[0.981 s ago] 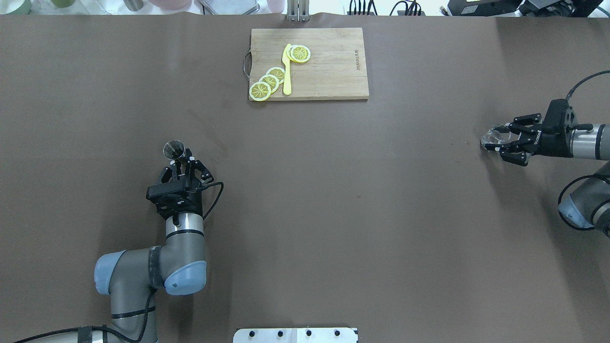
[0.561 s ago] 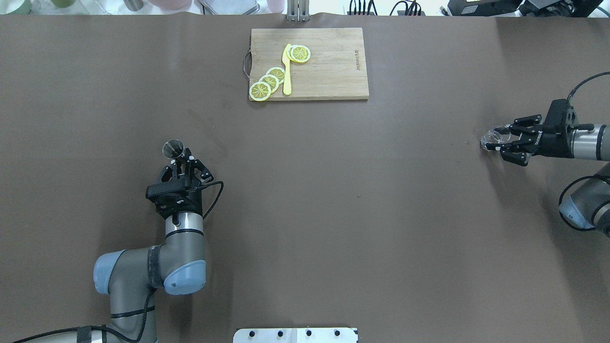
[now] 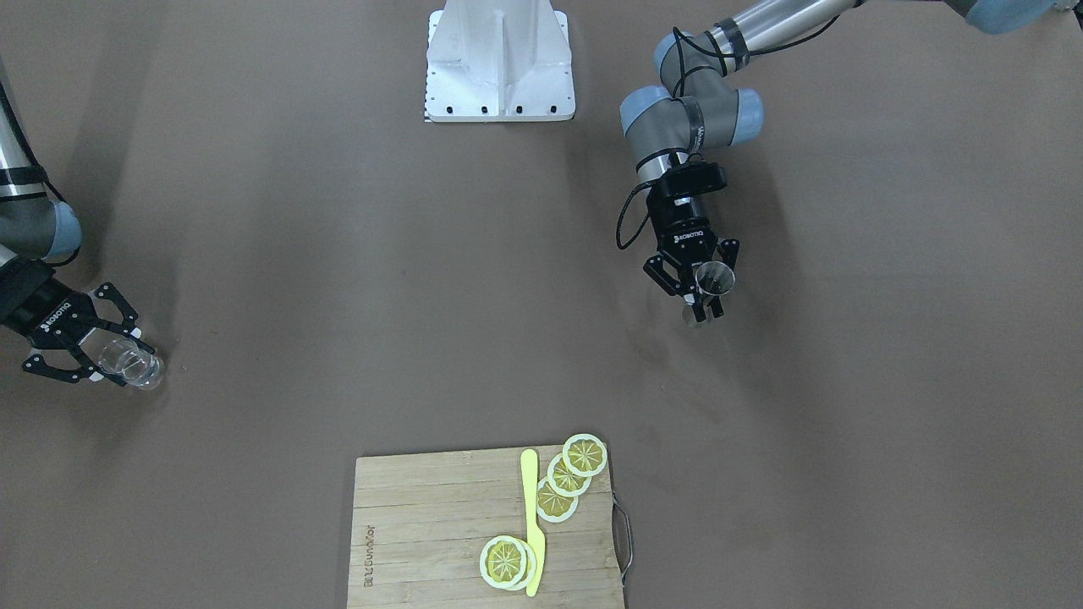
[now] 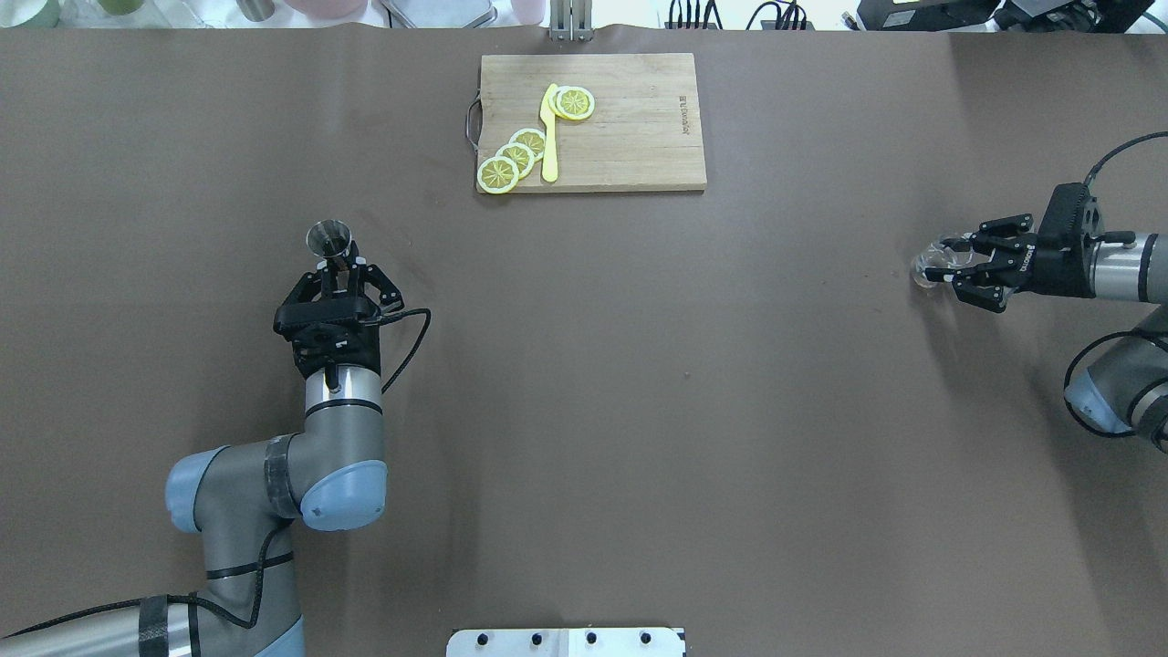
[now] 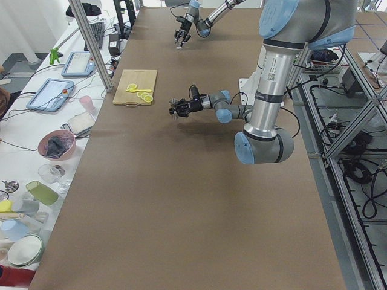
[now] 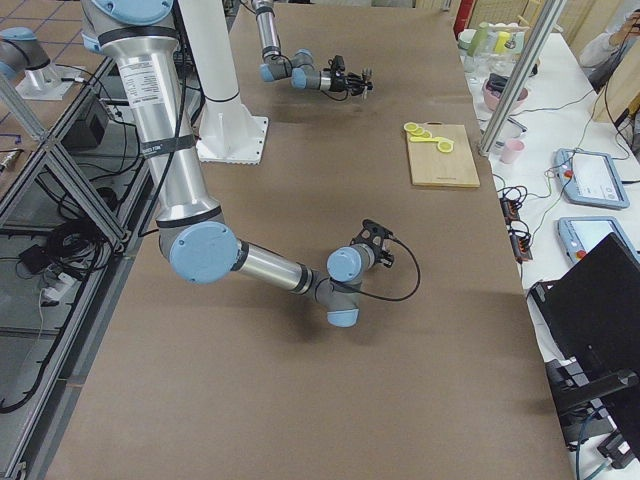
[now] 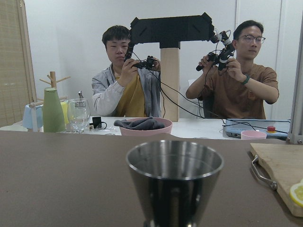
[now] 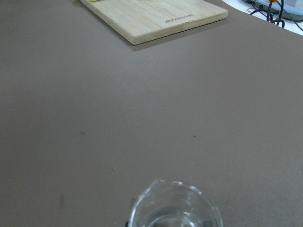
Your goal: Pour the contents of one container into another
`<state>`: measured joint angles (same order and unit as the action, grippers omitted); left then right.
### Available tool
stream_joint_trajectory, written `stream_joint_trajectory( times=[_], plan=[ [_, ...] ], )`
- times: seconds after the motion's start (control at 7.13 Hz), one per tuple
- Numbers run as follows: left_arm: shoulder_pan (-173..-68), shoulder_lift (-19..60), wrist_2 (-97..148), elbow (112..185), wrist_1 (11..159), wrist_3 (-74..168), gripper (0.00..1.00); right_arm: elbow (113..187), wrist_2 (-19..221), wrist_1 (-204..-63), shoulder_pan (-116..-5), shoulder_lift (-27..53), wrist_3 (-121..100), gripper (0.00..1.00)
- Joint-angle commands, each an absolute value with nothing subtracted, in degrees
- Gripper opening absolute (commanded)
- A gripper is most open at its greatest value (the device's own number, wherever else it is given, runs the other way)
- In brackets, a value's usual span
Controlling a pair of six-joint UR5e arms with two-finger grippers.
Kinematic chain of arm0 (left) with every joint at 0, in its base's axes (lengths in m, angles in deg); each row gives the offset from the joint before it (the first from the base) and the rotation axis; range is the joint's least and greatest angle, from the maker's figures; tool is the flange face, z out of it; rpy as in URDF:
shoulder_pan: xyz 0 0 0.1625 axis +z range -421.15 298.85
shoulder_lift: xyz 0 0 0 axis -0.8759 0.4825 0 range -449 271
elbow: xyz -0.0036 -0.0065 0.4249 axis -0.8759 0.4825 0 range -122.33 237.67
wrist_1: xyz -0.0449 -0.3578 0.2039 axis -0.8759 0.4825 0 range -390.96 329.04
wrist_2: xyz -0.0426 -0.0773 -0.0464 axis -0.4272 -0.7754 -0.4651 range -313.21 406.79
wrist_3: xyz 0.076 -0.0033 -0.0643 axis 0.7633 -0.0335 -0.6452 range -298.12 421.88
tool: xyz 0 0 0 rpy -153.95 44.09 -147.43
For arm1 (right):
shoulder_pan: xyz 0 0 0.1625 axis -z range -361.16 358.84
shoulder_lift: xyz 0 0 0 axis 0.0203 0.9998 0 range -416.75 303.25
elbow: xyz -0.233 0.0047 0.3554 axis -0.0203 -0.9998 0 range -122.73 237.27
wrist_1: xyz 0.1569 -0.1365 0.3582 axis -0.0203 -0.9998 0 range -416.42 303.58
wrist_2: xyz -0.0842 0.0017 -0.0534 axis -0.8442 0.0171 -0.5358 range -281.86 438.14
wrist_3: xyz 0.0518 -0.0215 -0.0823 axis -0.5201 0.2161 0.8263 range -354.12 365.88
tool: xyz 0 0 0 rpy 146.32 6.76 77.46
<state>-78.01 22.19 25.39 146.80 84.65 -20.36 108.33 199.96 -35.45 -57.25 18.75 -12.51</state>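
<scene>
The steel jigger stands upright with its open cone up, and my left gripper is shut on its narrow waist at the table's left. The front view shows the jigger raised above its shadow in the left gripper. Its rim fills the left wrist view as jigger. At the far right, my right gripper is shut on the clear glass tumbler. The front view has this tumbler at the right gripper. In the right wrist view the tumbler sits at the bottom edge.
A wooden cutting board lies at the table's far middle with lemon slices and a yellow knife. A white mounting plate sits at the near edge. Brown table surface lies between the arms.
My left gripper has carried the jigger forward and up from the table. The right gripper has shifted slightly leftward with the tumbler.
</scene>
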Motion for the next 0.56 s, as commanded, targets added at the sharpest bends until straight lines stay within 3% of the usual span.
stream_joint_trajectory(
  times=[0.0, 0.42],
  plan=[
    [-79.2, 24.4, 22.1, 148.0, 90.9, -6.8, 0.00, 112.8, 199.4, -38.1, -57.5, 18.7, -12.5, 0.00],
    [-79.2, 32.4, 14.3, 148.5, 101.0, 20.1, 0.00, 124.6, 200.0, -51.5, -57.9, 18.5, -13.0, 0.00]
  ],
)
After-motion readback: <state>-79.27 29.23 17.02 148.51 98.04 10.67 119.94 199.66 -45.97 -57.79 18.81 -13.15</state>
